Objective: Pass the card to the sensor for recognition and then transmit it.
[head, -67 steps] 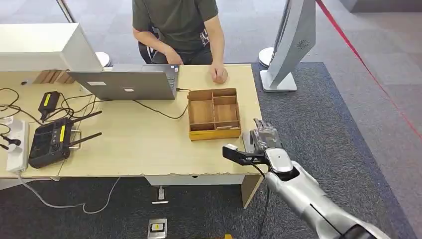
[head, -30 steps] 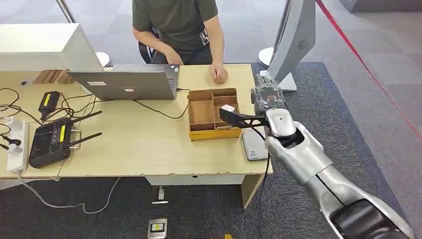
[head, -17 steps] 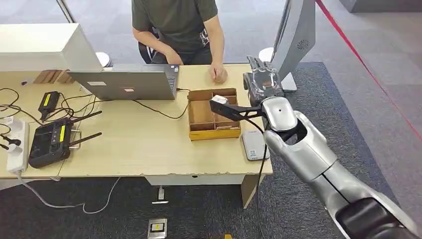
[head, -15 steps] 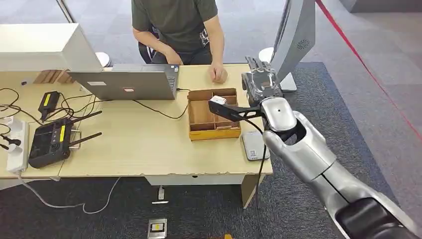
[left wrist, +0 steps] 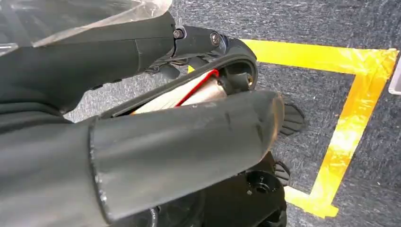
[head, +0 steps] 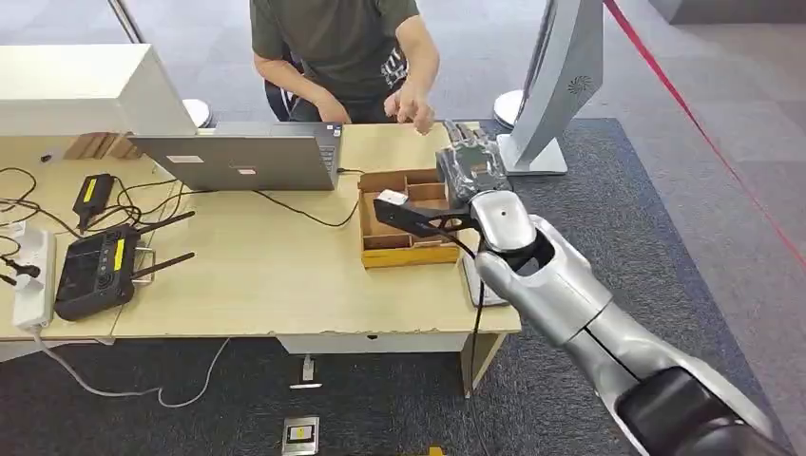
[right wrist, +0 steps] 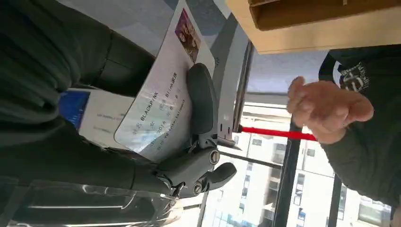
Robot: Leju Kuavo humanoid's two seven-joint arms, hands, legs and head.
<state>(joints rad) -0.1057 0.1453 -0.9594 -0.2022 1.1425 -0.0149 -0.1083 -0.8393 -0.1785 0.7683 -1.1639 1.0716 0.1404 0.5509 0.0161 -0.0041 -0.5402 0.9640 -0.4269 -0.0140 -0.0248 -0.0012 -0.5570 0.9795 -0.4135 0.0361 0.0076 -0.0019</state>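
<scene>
- The counter (head: 266,275) is the biggest thing here, a pale wooden top carrying a laptop (head: 238,160) and, near its right end, an open wooden divided box (head: 407,217).
- A person (head: 337,47) sits on the far side, with one hand (head: 411,103) raised above the counter's far edge, palm partly open, as if ready to receive.
- The right hand (head: 468,171) reaches out over the box, just short of that raised hand; the two are near but apart.
- The sensor (head: 478,282), a small grey pad, lies on the counter beside the box, mostly hidden under the silver forearm.
- The card (right wrist: 158,101), the smallest piece, is pinched in the right hand's fingers (right wrist: 201,101): in the right wrist view a dark finger presses across its printed face.
- The left hand (left wrist: 184,71) hangs low over carpet; whether it grips anything I cannot tell.
- Risks, as I judge them: the hold looks thin, so letting go before the person has the card would drop it into the box or onto the counter. Pushing further could knock the person's hand.
</scene>
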